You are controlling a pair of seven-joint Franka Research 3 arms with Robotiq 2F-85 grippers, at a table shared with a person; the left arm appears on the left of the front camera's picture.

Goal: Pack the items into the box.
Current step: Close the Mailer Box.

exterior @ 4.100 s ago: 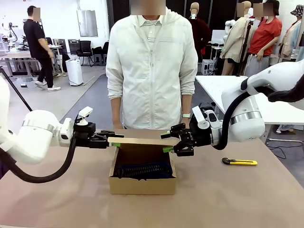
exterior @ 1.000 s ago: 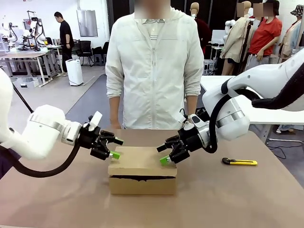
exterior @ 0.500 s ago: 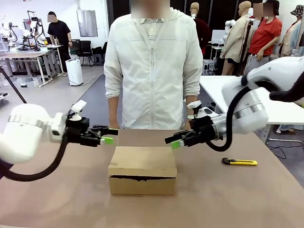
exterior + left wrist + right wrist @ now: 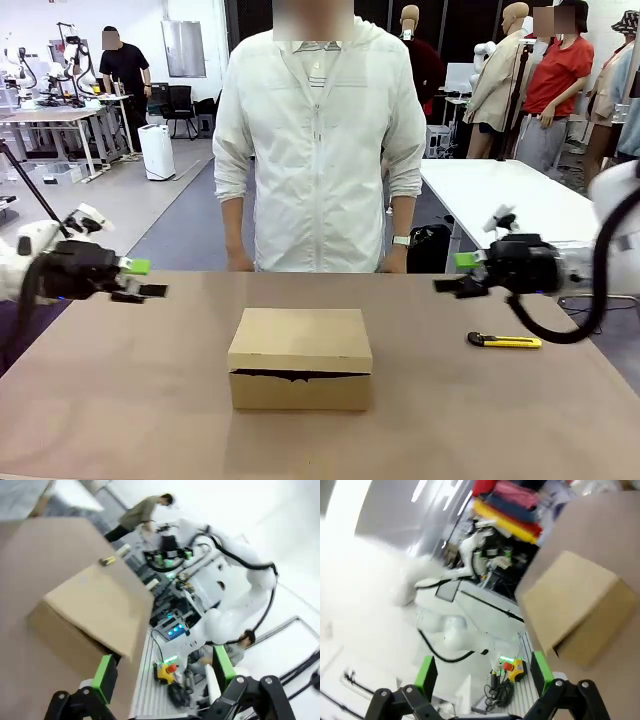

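**Box closed at worktop centre, both hands apart**

From my remote station I saw the box (image 4: 300, 357) sitting at the middle of the worktop (image 4: 120, 400) with its flap lid down; a thin dark gap showed across its front face. I could not see the items, as the lid hid the inside.

The left hand (image 4: 142, 278) hovered above the worktop's left edge, well apart from the box. Its fingers stood apart with nothing between them. In the left wrist view the box (image 4: 90, 615) lay farther off to the left.

The right hand (image 4: 455, 273) hovered at the right side, likewise spread and holding nothing, above and beyond the utility knife (image 4: 504, 341), which lay flat on the worktop. The right wrist view showed the box (image 4: 572, 605) beyond the spread fingers.

A person (image 4: 318, 140) stood at the far edge, arms hanging down.
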